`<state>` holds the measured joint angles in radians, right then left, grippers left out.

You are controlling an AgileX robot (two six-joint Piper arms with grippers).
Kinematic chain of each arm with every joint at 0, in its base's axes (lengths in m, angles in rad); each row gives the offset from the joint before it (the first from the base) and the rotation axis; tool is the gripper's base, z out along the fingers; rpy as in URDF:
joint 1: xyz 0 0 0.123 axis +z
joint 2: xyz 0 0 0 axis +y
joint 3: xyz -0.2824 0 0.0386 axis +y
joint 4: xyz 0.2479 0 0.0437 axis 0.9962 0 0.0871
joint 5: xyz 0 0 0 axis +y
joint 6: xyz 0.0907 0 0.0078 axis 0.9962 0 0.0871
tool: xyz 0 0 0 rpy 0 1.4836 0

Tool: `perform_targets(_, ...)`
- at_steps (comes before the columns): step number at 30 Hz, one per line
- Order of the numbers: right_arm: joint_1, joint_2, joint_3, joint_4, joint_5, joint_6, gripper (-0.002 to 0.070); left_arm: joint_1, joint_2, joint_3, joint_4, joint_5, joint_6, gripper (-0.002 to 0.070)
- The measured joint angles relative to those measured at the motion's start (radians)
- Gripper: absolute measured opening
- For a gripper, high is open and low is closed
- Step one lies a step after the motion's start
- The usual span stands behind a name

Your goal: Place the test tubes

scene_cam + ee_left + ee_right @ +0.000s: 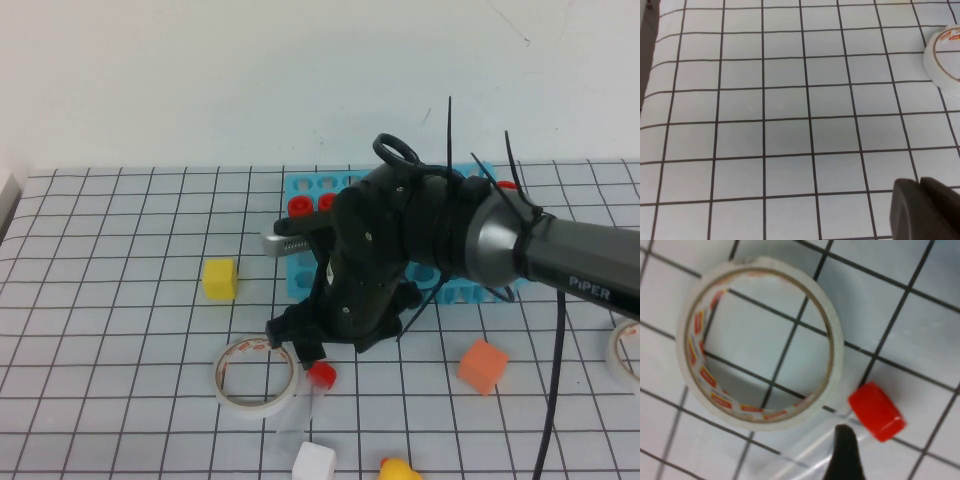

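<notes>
My right gripper (298, 340) wide, above test tube (321, 376) just beside tape roll (255, 375) (axis skirting its rim); left gripper (925, 210) closed, farther off.

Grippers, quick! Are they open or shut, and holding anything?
Left gripper: shut, holding nothing.
Right gripper: jaws open, low over the red-capped test tube lying on the table, not holding it.

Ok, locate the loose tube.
The tube lies front-centre in high view, right of the tape roll, under the open right gripper; shut left gripper hovers over the mat.
</notes>
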<state>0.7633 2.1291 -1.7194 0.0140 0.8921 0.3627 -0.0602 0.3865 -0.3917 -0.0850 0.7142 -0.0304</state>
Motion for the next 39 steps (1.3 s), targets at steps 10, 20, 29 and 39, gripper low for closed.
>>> perform_targets(10,0.044,0.008,-0.001,-0.051,0.092,0.393,0.0496,0.0,0.0,0.0,0.0,0.004,0.0,-0.0001)
perform_targets(20,0.139,0.039,-0.008,-0.192,0.071,0.598,0.0494,0.0,0.0,0.0,0.0,0.008,0.0,-0.0001)
perform_targets(29,0.139,0.088,-0.008,-0.198,0.054,0.649,0.0494,0.0,0.0,0.0,0.0,0.007,0.0,-0.0001)
perform_targets(39,0.139,0.099,-0.008,-0.198,0.047,0.665,0.0238,0.0,0.0,0.0,0.0,0.008,0.0,-0.0001)
